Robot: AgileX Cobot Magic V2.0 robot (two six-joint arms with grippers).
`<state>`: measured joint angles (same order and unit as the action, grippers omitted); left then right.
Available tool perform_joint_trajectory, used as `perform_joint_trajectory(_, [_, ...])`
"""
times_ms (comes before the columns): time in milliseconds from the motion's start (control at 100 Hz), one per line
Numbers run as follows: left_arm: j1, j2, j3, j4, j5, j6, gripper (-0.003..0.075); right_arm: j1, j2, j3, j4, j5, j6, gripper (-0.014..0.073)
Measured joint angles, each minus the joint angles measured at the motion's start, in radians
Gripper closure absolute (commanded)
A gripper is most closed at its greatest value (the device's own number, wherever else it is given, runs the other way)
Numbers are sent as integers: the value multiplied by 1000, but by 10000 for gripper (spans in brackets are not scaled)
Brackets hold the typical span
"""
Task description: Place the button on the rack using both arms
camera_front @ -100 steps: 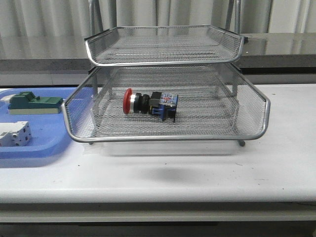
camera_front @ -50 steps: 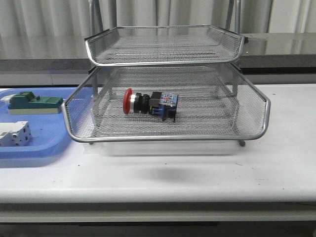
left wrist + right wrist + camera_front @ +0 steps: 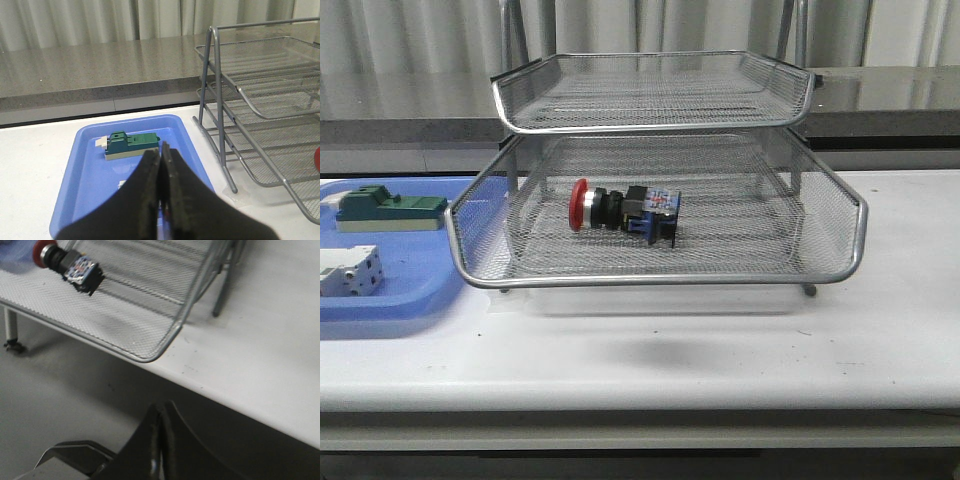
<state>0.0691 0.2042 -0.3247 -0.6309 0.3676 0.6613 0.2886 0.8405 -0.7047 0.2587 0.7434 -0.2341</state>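
Note:
The button (image 3: 623, 213), with red cap, black body and blue rear block, lies on its side in the pulled-out lower tray of the silver wire-mesh rack (image 3: 660, 280). It also shows in the right wrist view (image 3: 67, 262), in the rack (image 3: 165, 340). Only a red sliver of it shows at the edge of the left wrist view. Neither gripper shows in the front view. My left gripper (image 3: 161, 150) is shut and empty, above the blue tray, left of the rack (image 3: 260, 100). My right gripper (image 3: 161, 410) is shut and empty, off the table's front edge.
A blue plastic tray (image 3: 410, 290) stands left of the rack and holds a green block (image 3: 390, 210) and a white block (image 3: 348, 272). The tray (image 3: 90, 190) and green block (image 3: 131, 144) show in the left wrist view. Grey counter and curtains stand behind.

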Motion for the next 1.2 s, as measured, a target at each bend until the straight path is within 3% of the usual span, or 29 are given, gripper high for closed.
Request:
perform_joint_trajectory(240, [0, 0, 0, 0, -1, 0, 740, 15, 230, -35, 253, -20, -356, 663])
perform_joint_trajectory(430, [0, 0, 0, 0, -1, 0, 740, 111, 361, -90, 301, -20, -540, 663])
perform_joint_trajectory(860, [0, 0, 0, 0, -2, 0, 740, 321, 654, -181, 282, -101, -660, 663])
perform_joint_trajectory(1200, [0, 0, 0, 0, -2, 0, 740, 356, 778, -227, 176, -196, -664, 663])
